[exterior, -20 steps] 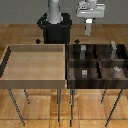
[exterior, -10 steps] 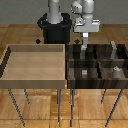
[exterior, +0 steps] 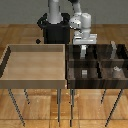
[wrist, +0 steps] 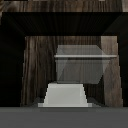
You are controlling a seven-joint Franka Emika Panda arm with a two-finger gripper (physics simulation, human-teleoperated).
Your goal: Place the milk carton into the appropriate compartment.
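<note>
One gripper hangs over the far-left compartment of the dark bin, pinching the milk carton. Released off-centre, the carton might catch a divider and tip. Both views show the carton above the cell floor; only the exterior view shows the tan tray at its left.

Sim lab: wood floor, bin
</note>
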